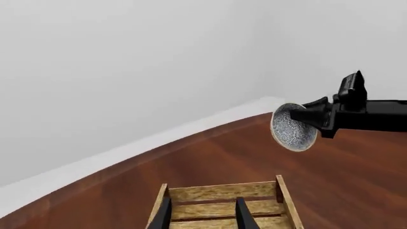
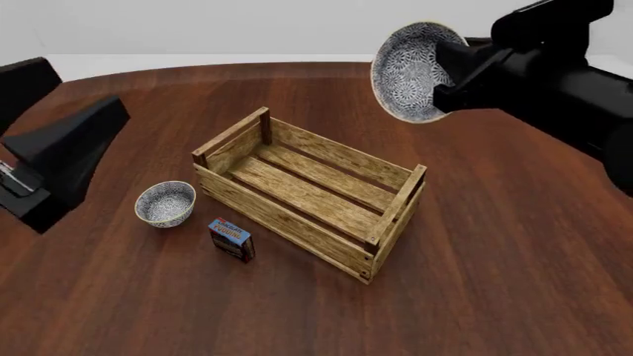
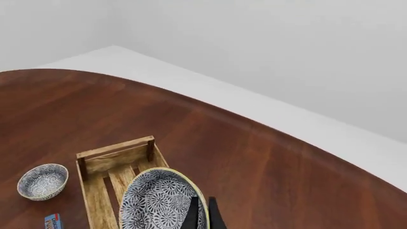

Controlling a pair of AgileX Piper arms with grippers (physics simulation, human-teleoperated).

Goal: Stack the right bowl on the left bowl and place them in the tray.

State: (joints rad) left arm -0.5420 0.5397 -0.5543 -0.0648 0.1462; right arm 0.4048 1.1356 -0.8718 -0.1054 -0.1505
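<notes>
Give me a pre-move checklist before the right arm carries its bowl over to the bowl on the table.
1. Right end effector grips the lifted bowl by its rim: ok.
2. Lifted bowl level for stacking: not ok, tilted on edge.
3. Left bowl upright on the table, uncovered: ok.
4. Left end effector clear of that bowl: ok, open left of the tray.
5. Small box touching the left bowl: ok, apart.
6. Grip firmness: cannot tell.

right arm (image 2: 554, 74) raised — fingers clamped, left arm (image 2: 59, 148) also raised
</notes>
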